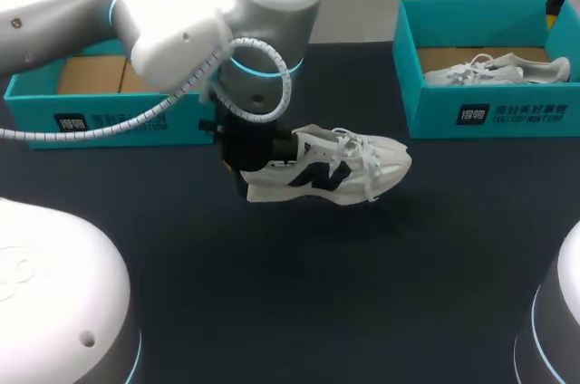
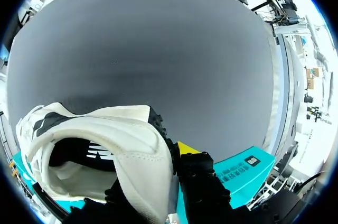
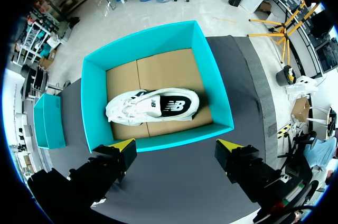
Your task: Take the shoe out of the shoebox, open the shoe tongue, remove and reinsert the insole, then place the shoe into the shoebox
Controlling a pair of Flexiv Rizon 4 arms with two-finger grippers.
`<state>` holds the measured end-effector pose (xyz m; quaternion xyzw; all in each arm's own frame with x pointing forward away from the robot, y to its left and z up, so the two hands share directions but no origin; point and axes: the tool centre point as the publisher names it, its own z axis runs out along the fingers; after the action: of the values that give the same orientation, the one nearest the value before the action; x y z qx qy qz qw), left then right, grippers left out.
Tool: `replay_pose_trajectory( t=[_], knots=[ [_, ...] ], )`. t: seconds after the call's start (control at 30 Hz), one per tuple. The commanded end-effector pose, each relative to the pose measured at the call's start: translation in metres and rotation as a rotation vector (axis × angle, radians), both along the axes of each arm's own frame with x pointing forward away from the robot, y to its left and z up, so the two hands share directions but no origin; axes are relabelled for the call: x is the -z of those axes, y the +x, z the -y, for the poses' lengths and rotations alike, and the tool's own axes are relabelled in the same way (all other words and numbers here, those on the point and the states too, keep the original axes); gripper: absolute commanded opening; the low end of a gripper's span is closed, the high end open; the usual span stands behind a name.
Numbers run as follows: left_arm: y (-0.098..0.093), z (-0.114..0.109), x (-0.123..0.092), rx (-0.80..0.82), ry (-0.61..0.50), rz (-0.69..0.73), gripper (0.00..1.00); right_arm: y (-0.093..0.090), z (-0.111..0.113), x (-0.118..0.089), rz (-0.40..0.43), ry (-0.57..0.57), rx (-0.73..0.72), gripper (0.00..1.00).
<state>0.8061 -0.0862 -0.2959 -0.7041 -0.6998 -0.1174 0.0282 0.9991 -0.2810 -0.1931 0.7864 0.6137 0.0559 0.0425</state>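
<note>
Heel-first, the white shoe (image 2: 132, 145) sits right up against the left wrist camera. The left gripper (image 1: 256, 156) is clamped on its heel collar, with one yellow fingertip (image 2: 188, 148) showing outside the collar and the other hidden behind the shoe. The shoe is held well above the dark table (image 1: 272, 312) near its middle, toe toward the right edge, laces up. A dark letter logo is on its side. The left shoebox (image 1: 118, 121), teal, is at the far left corner with its cardboard floor bare; the left arm (image 1: 181, 31) covers part of it. A dark label with white print is on its front wall. The right shoebox (image 3: 158, 140), also teal with the same kind of label, is at the far right corner. A second shoe (image 3: 153, 106) sits upright inside it, insole logo up. The right gripper (image 3: 177, 150) hangs above the near wall of that box, fingers wide apart and touching nothing.
</note>
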Motion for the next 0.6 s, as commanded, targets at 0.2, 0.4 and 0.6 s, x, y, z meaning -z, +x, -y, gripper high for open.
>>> replay_pose_trajectory(
  t=[0.2,0.4,0.6],
  knots=[
    [0.000,-0.007,0.045,-0.020,0.005,-0.035,0.00,-0.001,-0.001,0.000,0.002,-0.001,0.001,1.00],
    [0.006,-0.005,0.060,-0.044,0.010,-0.055,0.00,-0.001,-0.001,0.000,0.002,-0.001,0.001,1.00],
    [0.010,-0.003,0.071,-0.025,0.002,-0.085,0.00,-0.001,-0.001,0.000,0.002,-0.001,0.001,1.00]
  ],
)
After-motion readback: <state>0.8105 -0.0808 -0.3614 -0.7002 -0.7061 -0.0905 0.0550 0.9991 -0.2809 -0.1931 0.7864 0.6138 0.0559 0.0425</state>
